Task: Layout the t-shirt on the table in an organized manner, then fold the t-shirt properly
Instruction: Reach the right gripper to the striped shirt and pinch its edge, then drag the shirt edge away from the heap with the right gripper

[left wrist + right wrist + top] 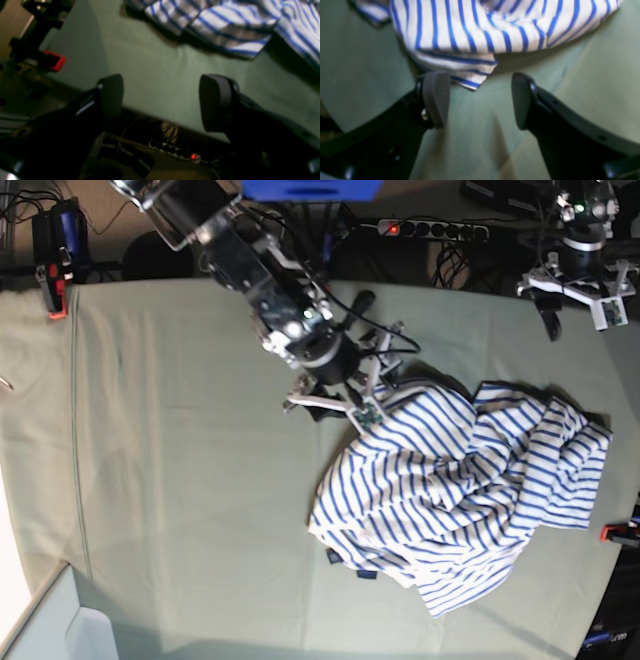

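Note:
The t-shirt [460, 480], white with blue stripes, lies crumpled on the right half of the table [180, 480]. A small dark blue tag [366, 573] shows at its near edge. My right gripper [350, 405] is open at the shirt's upper left edge. In the right wrist view a corner of the shirt [475, 27] lies just ahead of the open gripper [480, 100], close to one finger. My left gripper [578, 305] is at the table's far right corner. In the left wrist view it is open and empty [161, 100] over the table's edge, apart from the shirt [225, 25].
Red clamps sit at the table's edges [57, 302] [620, 531], and one shows in the left wrist view [55, 60]. A power strip [430, 227] with cables lies beyond the far edge. The pale green table cloth [607, 75] is creased.

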`<state>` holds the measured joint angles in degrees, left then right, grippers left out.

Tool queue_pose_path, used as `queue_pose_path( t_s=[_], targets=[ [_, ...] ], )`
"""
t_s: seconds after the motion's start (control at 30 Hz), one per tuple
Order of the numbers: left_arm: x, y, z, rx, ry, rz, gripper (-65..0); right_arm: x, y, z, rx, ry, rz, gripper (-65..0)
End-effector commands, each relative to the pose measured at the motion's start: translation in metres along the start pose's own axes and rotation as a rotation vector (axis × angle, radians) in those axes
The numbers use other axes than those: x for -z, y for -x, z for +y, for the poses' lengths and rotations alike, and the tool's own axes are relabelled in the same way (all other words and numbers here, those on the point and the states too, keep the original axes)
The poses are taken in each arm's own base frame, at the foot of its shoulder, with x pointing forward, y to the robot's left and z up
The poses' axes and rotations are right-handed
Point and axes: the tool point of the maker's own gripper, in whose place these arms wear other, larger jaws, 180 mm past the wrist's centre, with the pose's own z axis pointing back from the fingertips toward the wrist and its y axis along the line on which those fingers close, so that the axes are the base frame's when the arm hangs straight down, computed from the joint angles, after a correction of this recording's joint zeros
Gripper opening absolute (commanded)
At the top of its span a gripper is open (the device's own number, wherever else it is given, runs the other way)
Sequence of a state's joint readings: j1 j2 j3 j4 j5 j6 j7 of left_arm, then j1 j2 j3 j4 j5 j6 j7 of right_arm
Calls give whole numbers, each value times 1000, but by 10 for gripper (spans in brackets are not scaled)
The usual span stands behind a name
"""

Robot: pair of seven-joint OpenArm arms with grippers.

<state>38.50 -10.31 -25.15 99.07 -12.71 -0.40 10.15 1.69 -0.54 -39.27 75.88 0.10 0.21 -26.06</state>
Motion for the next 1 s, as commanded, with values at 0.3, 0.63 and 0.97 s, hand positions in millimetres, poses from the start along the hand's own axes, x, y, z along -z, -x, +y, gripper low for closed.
queue_pose_path(
  t_s=[0.3, 0.63, 0.97],
  targets=[
    [-10, -11, 2, 12, -1, -38, -192, 31, 7, 11, -14, -25, -59, -255],
    [-12, -11, 8, -26, -40, -47, -192, 41, 30, 6, -16, -17, -24, -403],
    [-7, -19, 6, -33, -39, -69, -193, 15, 7, -22, 97, 63, -148, -650]
  ],
)
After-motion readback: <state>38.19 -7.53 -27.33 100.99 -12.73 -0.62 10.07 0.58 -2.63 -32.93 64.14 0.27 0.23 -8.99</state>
